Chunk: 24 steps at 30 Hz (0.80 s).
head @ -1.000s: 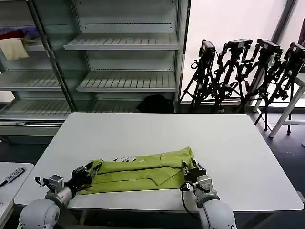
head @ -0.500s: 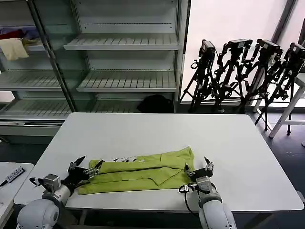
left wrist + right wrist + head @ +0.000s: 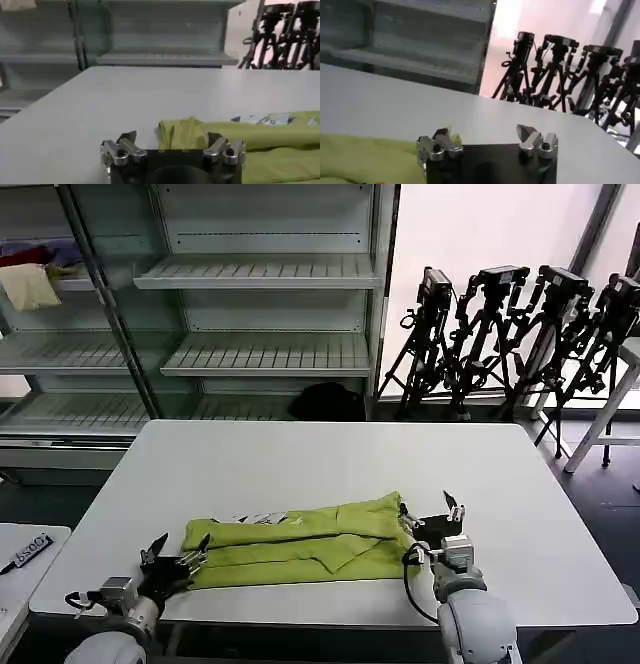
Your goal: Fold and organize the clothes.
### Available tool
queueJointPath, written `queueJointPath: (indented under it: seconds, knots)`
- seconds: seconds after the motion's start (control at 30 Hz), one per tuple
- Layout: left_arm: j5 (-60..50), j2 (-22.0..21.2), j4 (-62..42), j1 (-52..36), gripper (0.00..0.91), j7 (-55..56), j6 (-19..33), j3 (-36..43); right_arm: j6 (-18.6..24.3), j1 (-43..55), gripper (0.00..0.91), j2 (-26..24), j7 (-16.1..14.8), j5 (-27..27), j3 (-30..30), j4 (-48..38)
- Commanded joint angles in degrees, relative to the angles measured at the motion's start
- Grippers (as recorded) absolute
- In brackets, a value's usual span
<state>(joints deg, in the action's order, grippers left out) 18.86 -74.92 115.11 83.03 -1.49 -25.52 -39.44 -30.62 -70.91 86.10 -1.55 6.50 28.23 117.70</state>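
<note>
The left gripper (image 3: pixel 174 555) sits just off the left end of the T-shirt (image 3: pixel 300 539), its fingers spread wide and holding nothing. The T-shirt lies folded in a long band along the near edge of the worktop (image 3: pixel 330 459). The right gripper (image 3: pixel 430 509) hangs just past the T-shirt's right end, fingers parted and empty.
</note>
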Motion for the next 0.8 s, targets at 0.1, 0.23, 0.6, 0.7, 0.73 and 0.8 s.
queueJointPath:
  seconds: [0.1,0.23,0.6,0.7,0.73,0.8]
  knots:
    - [1.8,-3.9,2.2,3.1,0.907,6.7,-0.8,1.2,0.2,1.3,0.907,-0.1,0.4,-7.0,2.8,1.6]
    - [1.8,-4.3,1.7,2.8,0.494,6.8,-1.3,1.8,0.4,1.0,0.907,-0.1,0.5,-7.0,2.9,1.6]
    - [3.6,-4.8,1.8,2.9,0.01,6.2,-2.0,3.3,0.4,0.9,0.907,-0.4,0.5,-7.0,3.6,2.0]
    - [3.4,-4.9,1.9,3.0,0.01,6.1,-1.8,3.7,0.4,0.9,0.907,-0.3,0.6,-6.9,3.5,2.1]
    - [3.2,-5.0,1.8,3.0,0.0,6.0,-1.6,3.7,0.4,0.9,0.907,-0.2,0.6,-6.8,3.4,2.1]
    - [3.1,-5.1,1.6,2.8,0.0,6.2,-0.9,3.9,0.4,0.7,0.907,-0.2,0.6,-6.8,3.4,2.1]
